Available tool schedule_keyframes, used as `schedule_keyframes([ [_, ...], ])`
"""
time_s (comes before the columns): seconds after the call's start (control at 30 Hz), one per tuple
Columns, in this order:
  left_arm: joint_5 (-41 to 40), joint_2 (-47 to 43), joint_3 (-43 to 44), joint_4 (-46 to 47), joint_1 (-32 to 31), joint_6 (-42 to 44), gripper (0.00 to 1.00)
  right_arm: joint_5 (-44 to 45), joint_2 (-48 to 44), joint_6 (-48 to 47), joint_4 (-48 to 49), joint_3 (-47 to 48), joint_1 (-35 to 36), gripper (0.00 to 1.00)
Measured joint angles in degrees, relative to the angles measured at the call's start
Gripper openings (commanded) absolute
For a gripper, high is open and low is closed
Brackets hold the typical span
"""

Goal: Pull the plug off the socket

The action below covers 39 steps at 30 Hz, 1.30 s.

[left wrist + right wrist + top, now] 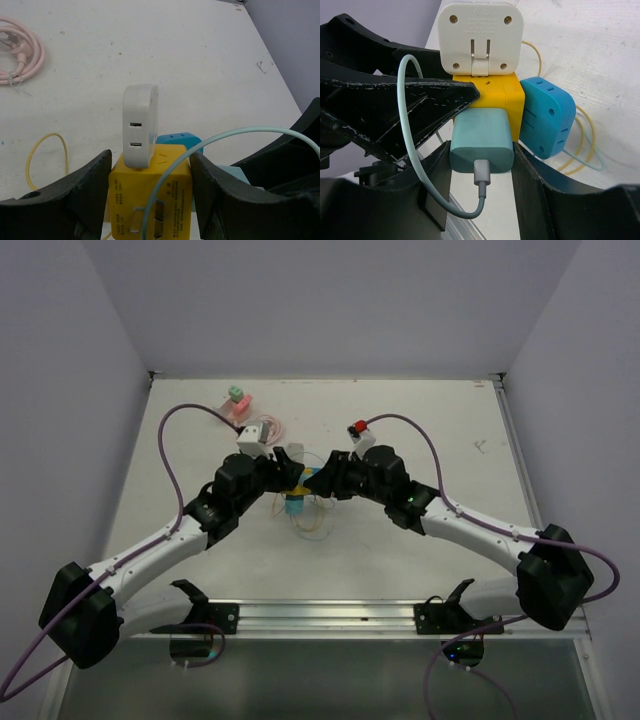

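**PLUG REMOVAL: GRASP SET, PULL NOT YET DONE**

Locate the yellow socket (155,200) near the middle of the table (200,60), clamped on two opposite faces by the left gripper (150,167). Note the white adapter (140,125) plugged into its top face and the blue adapter (180,139) on one side. Find the teal plug (481,137) seated flush against the socket face turned toward the right gripper (481,165), with no gap visible at the joint. Read the right fingers (535,200) as closed on the two flanks of that teal plug, with the grey lead (481,177) hanging out between them.

Treat bracing and grasping as done. Treat separation as outstanding and, judging by the flush seating, not started. Expect a straight pull away from the socket as the remaining step, with the left grip as counter-hold. Cannot tell from these views how firmly either grip bites.
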Motion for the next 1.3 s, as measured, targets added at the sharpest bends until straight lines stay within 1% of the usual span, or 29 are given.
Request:
schedule_keyframes([
  [0.2, -0.9, 0.1, -0.7, 2.2, -0.7, 0.4, 0.00, 0.7, -1.8, 0.0, -3.1, 0.3, 0.1, 0.00],
  [0.3, -8.1, 0.7, -1.6, 1.0, 1.3, 3.9, 0.00, 0.4, -4.5, -0.2, -6.6, 0.3, -0.8, 0.00],
  [0.4, -12.4, 1.6, -2.5, -0.1, 3.6, 5.8, 0.00, -0.6, -6.4, -0.4, -8.5, 0.5, -2.0, 0.00],
  [0.47, -13.6, 1.8, -2.9, -1.1, 4.2, 6.7, 0.00, -1.3, -7.1, -0.9, -9.9, 0.9, -2.6, 0.00],
  [0.63, -13.7, 1.8, -3.1, -1.7, 4.7, 7.7, 0.00, -0.9, -8.2, -4.1, -14.4, 2.1, -3.8, 0.00],
  [0.7, -13.4, 1.8, -3.0, -2.1, 4.7, 8.0, 0.00, -0.8, -9.0, -5.1, -16.2, 2.3, -5.7, 0.00],
  [0.83, -12.5, 1.7, -2.8, -2.8, 4.8, 8.9, 0.00, -0.5, -11.2, -5.8, -18.5, 2.3, -12.8, 0.00],
  [1.0, -9.7, 1.6, -2.8, -3.0, 4.8, 9.3, 0.00, 2.5, -13.2, -7.4, -23.0, 3.2, -18.9, 0.00],
  [1.17, -7.8, 0.8, -2.8, -3.1, 4.8, 9.3, 0.00, 5.0, -12.9, -7.8, -26.6, 3.1, -25.4, 0.00],
  [1.3, -6.6, 0.1, -2.8, -3.5, 5.4, 9.2, 0.00, 7.1, -9.9, -9.0, -27.2, 2.8, -28.0, 0.00],
])
